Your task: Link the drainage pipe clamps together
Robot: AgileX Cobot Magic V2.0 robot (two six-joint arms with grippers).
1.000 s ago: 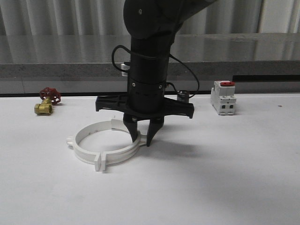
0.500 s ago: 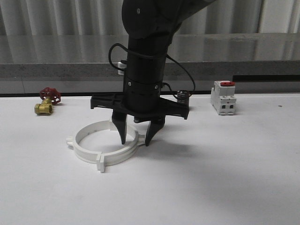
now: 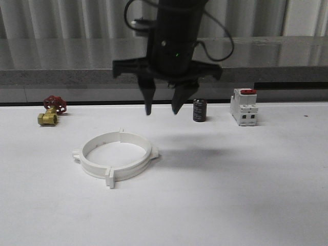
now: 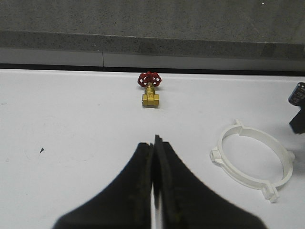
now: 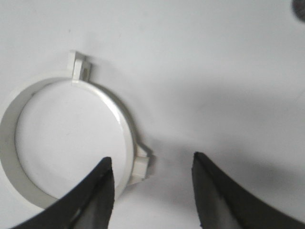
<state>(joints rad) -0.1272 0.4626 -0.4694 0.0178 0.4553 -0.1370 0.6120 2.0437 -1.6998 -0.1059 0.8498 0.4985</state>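
Note:
The drainage pipe clamps (image 3: 130,168) lie flat on the white table as one closed white ring with small tabs sticking out around it. My right gripper (image 3: 162,110) hangs open well above the ring's back right side, nothing between its fingers. From the right wrist, the ring (image 5: 120,119) lies far below the open right gripper (image 5: 151,157), with one tab between the black fingers. My left gripper (image 4: 153,140) is shut and empty, over bare table. In its view the ring (image 4: 217,155) lies off to one side.
A brass valve (image 3: 51,111) (image 4: 150,90) with a red handwheel sits at the back left. A small black cylinder (image 3: 200,110) and a white switch (image 3: 244,106) with a red top stand at the back right. A grey ledge runs behind the table.
My right gripper has risen from the ring's right rim, where its fingers straddled the wall, to well above the table. The ring has stayed on the table.

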